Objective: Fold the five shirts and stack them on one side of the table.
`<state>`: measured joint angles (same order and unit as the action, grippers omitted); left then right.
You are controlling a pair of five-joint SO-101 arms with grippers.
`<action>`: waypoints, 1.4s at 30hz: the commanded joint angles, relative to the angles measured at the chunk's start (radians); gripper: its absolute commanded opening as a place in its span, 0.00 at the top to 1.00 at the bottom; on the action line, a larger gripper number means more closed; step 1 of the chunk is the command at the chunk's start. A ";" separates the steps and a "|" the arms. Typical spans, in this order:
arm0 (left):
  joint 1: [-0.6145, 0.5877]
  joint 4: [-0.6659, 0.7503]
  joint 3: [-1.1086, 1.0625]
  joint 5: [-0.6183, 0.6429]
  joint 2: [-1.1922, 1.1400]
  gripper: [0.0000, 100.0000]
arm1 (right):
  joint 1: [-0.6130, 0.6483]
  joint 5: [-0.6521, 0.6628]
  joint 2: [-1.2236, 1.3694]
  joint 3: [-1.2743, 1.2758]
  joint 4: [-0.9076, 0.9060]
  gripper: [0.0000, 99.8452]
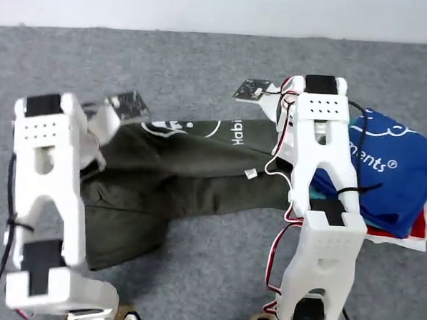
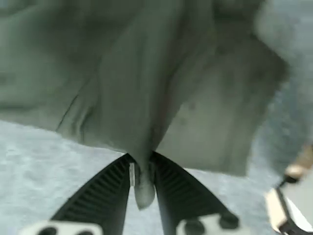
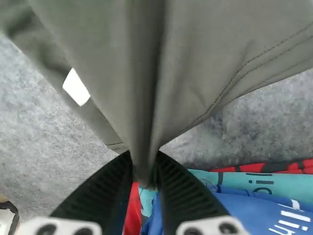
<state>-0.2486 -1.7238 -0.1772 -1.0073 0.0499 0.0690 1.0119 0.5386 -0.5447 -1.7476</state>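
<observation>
a robotics lab setup: two white printed arms (image 1: 54, 202) with bare wiring over a grey felt-covered surface (image 1: 204, 59), plain white wall behind.

The desk (image 1: 197, 66) has a grey cover with a rough, felt-like texture, a little like a thin carpet. The cover reaches from one side of the high view to the other. Behind the far edge of the desk there is a plain white surface (image 1: 207, 9), which makes a pale band across the top of this view.
</observation>
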 commanded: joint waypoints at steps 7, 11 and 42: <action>-0.014 -0.031 -0.355 -0.091 0.270 0.99 | -0.015 0.003 -0.076 0.049 -0.035 0.99; -0.014 -0.031 -0.438 -0.107 0.304 0.99 | -0.015 0.003 -0.076 0.061 -0.035 0.99; -0.215 -0.031 -0.294 -0.143 0.313 0.87 | -0.050 -0.052 -0.142 0.060 -0.041 0.79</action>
<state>-0.4312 -1.7238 -0.5439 -1.1439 0.3276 0.0307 0.9735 0.4757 -0.4772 -1.7538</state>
